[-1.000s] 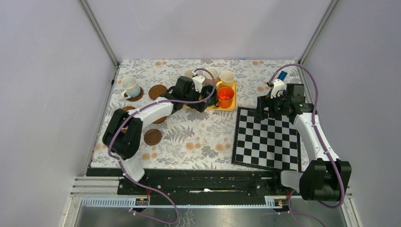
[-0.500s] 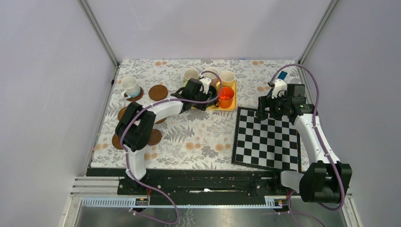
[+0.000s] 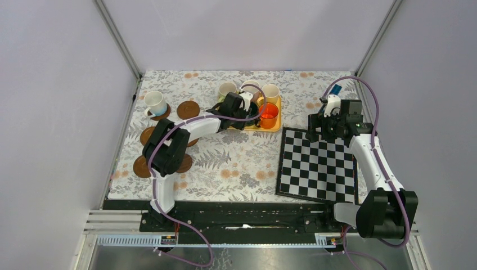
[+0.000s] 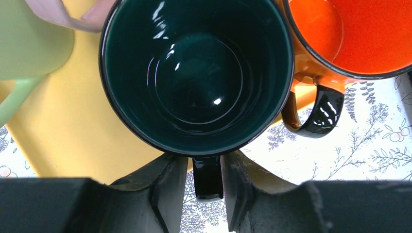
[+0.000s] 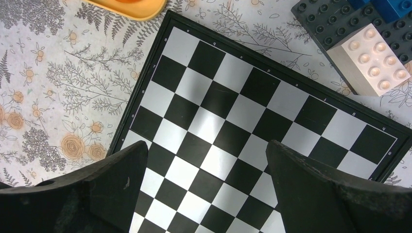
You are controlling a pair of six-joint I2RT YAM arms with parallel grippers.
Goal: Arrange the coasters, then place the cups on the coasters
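On the yellow tray (image 4: 73, 131) stands the dark green cup (image 4: 197, 73), its handle pointing at my left gripper (image 4: 206, 162), which is closing on that handle. The orange cup (image 4: 350, 34) touches it on the right; the light green cup (image 4: 29, 43) and pink cup (image 4: 73, 12) stand to the left. From above, the left gripper (image 3: 246, 110) is at the tray's near-left side, and a yellow cup (image 3: 270, 91) stands behind. A white cup (image 3: 154, 102) sits on a coaster (image 3: 162, 114). More coasters (image 3: 188, 109) (image 3: 141, 166) lie bare at the left. My right gripper (image 5: 206, 148) hangs open.
The black-and-white chequered board (image 5: 252, 111) lies under the right gripper (image 3: 313, 130), right of the tray (image 3: 275, 127). Toy building blocks (image 5: 371, 58) sit behind the board's far corner. Further coasters (image 3: 147, 135) (image 3: 183, 163) lie beside the left arm's links.
The left arm has reached further over the tray and its jaws have narrowed from wide open onto the dark green cup's handle. The right arm has barely moved.
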